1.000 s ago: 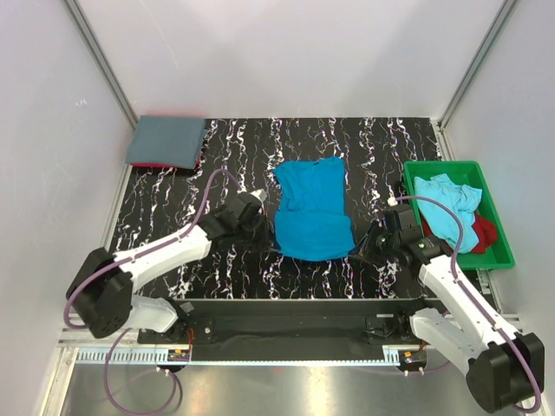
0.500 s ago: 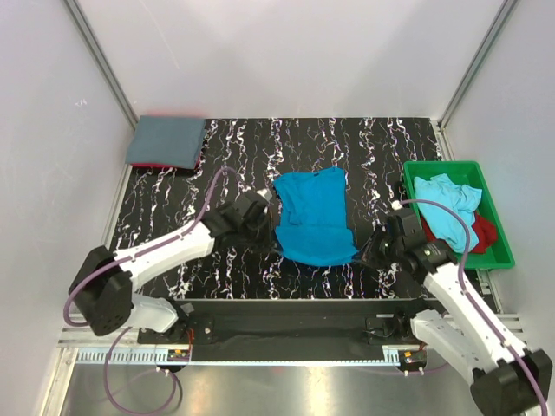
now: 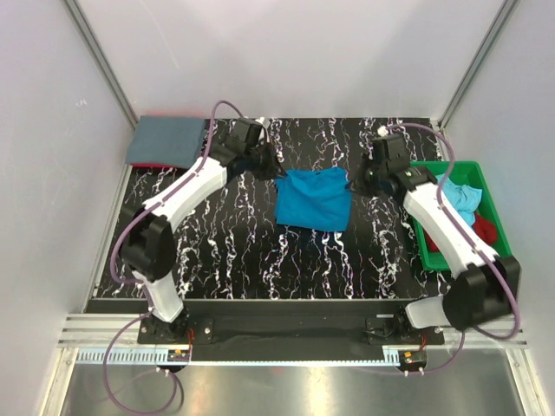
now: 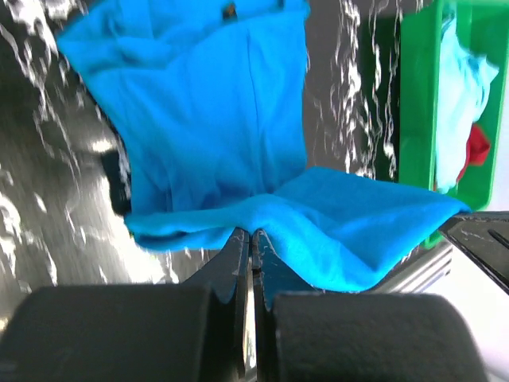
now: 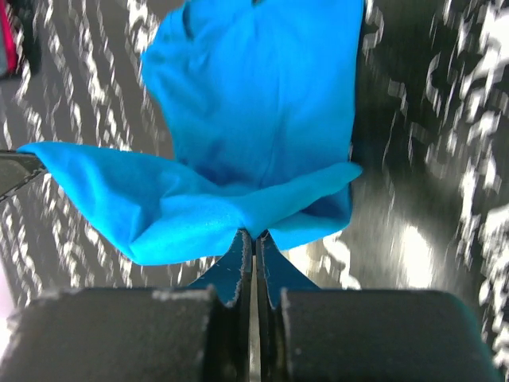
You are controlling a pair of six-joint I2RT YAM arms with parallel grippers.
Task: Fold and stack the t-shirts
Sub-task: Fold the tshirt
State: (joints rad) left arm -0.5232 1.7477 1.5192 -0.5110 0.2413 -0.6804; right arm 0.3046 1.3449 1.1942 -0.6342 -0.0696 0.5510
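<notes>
At mid-table, the turquoise t-shirt [image 3: 314, 198] lies half folded, its raised edge clamped at either corner by the left gripper [image 3: 277, 172] and right gripper [image 3: 353, 184]. Recommended: lower both corners level, aligned, before releasing.

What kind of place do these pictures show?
Probably a laboratory robot cell: white walls on metal posts enclose a black marbled table, two arms are bolted at its near edge, and the left hand and right hand hold a turquoise t-shirt near a green tray.
</notes>
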